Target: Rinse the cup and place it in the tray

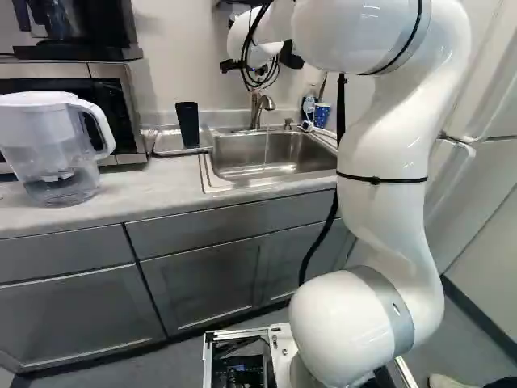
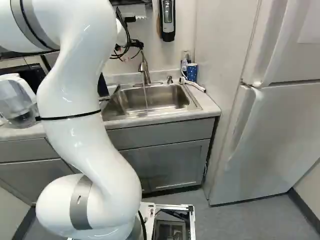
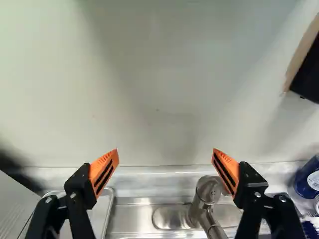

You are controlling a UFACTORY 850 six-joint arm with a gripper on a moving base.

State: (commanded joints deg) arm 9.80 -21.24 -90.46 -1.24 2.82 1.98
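My gripper (image 1: 261,63) is above the back of the sink, near the faucet. In the wrist view the gripper (image 3: 166,153) is open, with its orange pads wide apart and nothing between them. A black cup (image 1: 187,124) stands wider end up on the metal tray (image 1: 166,145), left of the sink in the left base view; the tray's edge (image 3: 111,201) shows beside one finger in the wrist view. Thin water runs from the faucet (image 1: 258,103) into the sink (image 1: 234,170). Right of the sink stands a blue patterned cup (image 2: 192,72).
A water pitcher (image 1: 52,149) stands on the counter (image 1: 137,194), in front of a microwave (image 1: 121,105). The wall (image 3: 159,84) is close ahead of the gripper, with a dispenser (image 2: 167,20) on it. A white fridge (image 2: 270,140) stands at the right of the right base view.
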